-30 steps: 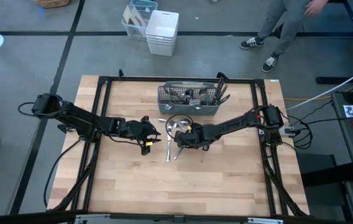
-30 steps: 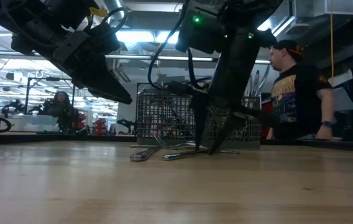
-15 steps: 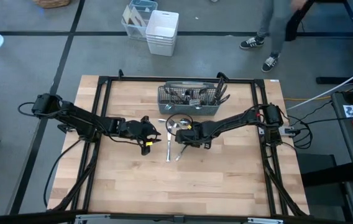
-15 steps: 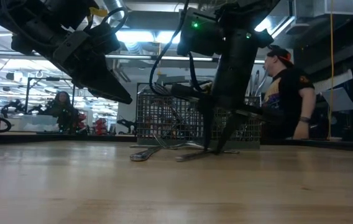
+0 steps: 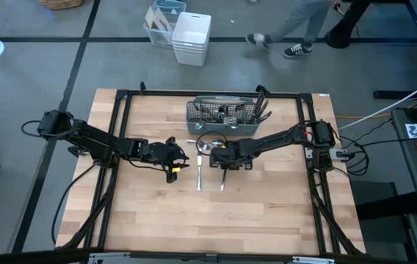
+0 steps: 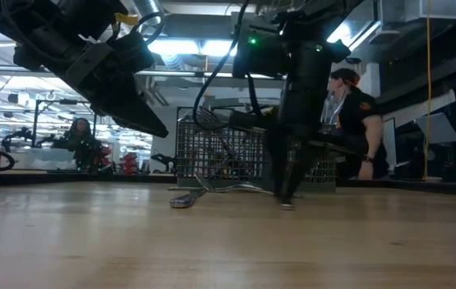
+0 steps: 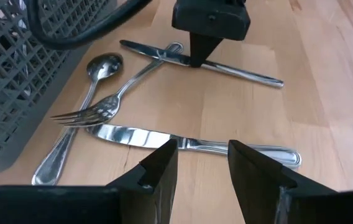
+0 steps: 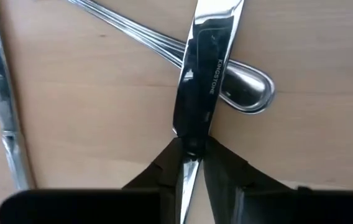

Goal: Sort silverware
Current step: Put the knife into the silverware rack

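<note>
Four pieces of silverware lie on the wooden table in front of the grey mesh caddy (image 5: 223, 126). They are a spoon (image 7: 77, 124), a fork (image 7: 111, 99), a knife (image 7: 183, 140) nearest my left gripper and a second knife (image 7: 238, 70) farther off. My right gripper (image 5: 222, 158) stands over the second knife (image 8: 204, 68), pointing down, shut on it. That knife's blade lies across the fork's handle end (image 8: 245, 90). My left gripper (image 7: 202, 168) hovers open above the table's left middle (image 5: 183, 161), aimed at the pile and touching nothing. My right gripper pinches the second knife at the base of its blade (image 8: 190, 146), where it narrows toward the handle, one finger on each edge. The fingers (image 7: 196, 56) come from above and lie across the knife. It lies flat, blade over the fork's handle end, handle (image 5: 222, 182) on the wood.
The caddy (image 7: 15, 74) holds more cutlery and stands just beyond the pile. Black frame rails (image 5: 120, 147) run along the table's sides. White bins (image 5: 191, 37) stand on the floor past the far edge, where a person (image 6: 356, 120) moves. Bare wood spreads toward the near edge.
My right gripper has rolled about its downward axis, shifted a little toward the table's right, and its fingers have closed onto the second knife. The knife has swung on the table: its handle, slanting near-left before, now points straight at the near edge.
</note>
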{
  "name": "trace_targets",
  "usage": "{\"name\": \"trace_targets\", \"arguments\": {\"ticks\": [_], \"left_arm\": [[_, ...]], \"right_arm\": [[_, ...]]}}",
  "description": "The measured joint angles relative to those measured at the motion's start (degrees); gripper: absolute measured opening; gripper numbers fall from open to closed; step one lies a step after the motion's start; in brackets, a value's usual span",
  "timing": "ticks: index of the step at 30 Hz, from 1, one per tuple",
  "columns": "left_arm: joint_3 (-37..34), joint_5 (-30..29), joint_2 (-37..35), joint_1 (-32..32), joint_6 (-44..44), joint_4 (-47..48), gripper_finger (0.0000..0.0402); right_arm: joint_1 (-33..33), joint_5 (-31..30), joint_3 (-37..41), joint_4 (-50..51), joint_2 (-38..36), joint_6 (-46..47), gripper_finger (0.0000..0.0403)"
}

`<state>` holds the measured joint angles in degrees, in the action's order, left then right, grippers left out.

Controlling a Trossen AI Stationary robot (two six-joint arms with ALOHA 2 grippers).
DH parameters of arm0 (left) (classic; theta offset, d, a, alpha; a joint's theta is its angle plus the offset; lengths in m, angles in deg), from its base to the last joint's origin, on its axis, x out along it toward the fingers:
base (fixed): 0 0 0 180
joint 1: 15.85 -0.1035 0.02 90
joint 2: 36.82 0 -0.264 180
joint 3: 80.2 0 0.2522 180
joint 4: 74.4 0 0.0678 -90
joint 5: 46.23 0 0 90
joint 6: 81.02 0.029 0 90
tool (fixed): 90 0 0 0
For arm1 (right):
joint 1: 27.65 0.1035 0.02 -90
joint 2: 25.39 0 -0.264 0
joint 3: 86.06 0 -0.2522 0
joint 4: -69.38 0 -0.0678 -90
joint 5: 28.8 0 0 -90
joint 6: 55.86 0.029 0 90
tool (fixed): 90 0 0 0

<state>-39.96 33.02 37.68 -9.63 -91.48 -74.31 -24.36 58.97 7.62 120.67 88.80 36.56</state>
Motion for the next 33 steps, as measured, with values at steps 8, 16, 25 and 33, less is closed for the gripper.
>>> {"name": "trace_targets", "arguments": {"ticks": [8, 16, 25, 33], "left_arm": [[0.0, 0.0, 0.0, 0.0, 0.0, 0.0, 0.0133], [0.0, 0.0, 0.0, 0.0, 0.0, 0.0, 0.0133], [0.0, 0.0, 0.0, 0.0, -0.1, -0.2, 0.0133], [0.0, 0.0, 0.0, -1.6, -0.2, -0.3, 0.0133]], "right_arm": [[0.0, 2.6, 0.0, 1.0, 0.0, -11.0, 0.0045], [0.1, 6.1, 0.0, 2.6, 0.0, -22.5, 0.0056], [0.1, 4.0, 0.1, 3.0, -0.6, -28.6, 0.0057], [0.2, 1.3, 0.3, 3.1, -2.7, -32.5, 0.0057]]}}
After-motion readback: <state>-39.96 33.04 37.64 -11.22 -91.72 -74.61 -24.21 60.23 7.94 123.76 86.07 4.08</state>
